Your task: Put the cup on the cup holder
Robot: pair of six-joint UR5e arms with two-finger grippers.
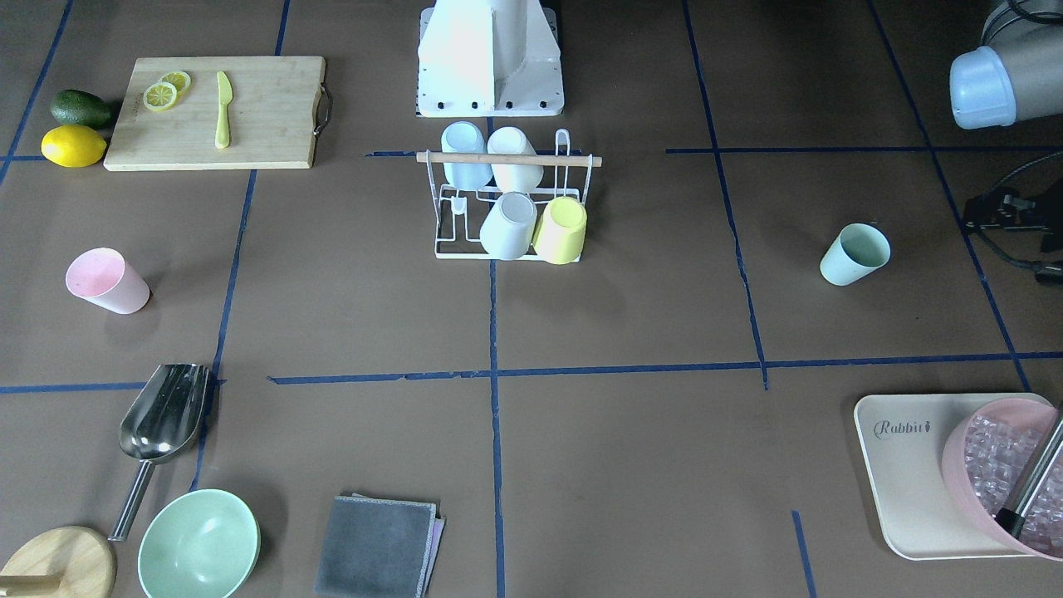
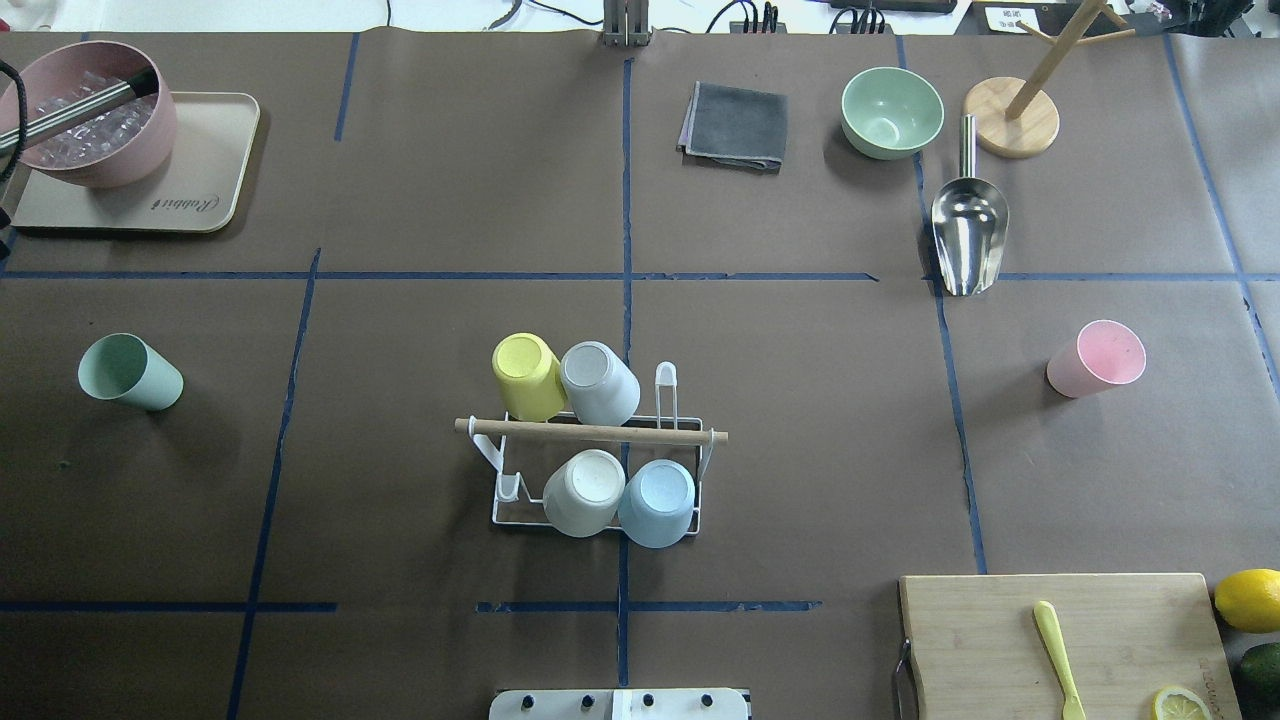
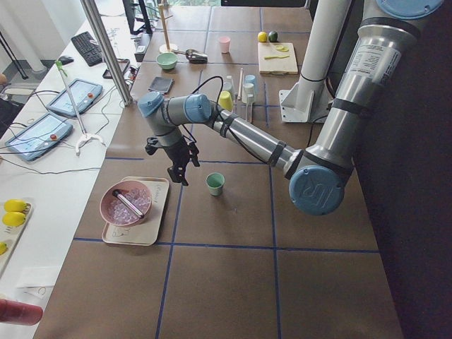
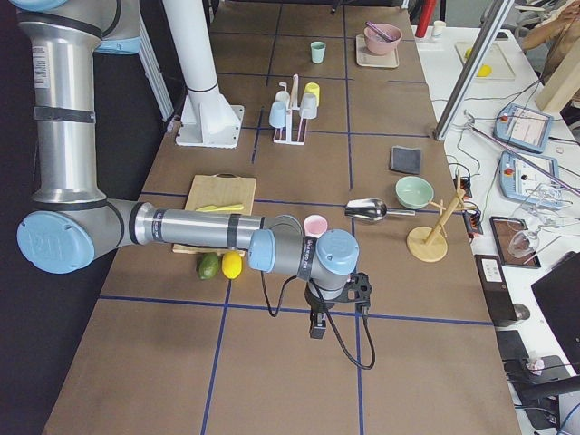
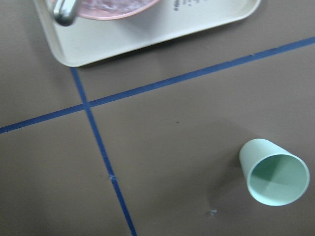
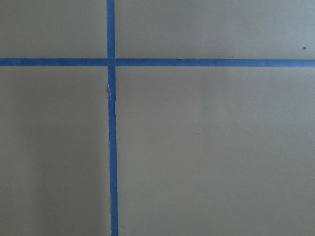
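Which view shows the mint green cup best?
Left wrist-mounted: the mint green cup is close and upright, its empty inside visible. Overhead and front-facing show it whole but small; exterior left shows it smaller, exterior right tiny; the right wrist view misses it.

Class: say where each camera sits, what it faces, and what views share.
Front-facing: across the table, facing the base; left arm top right.
Overhead: in front of the robot, above the cup holder; base edge only.
Exterior left: table end, looking along; left arm near.
Exterior right: opposite end, looking along; right arm near.
Left wrist: above green cup; no body.
Right wrist: above taped table; no body.
Shared: every exterior view shows the cup holder.
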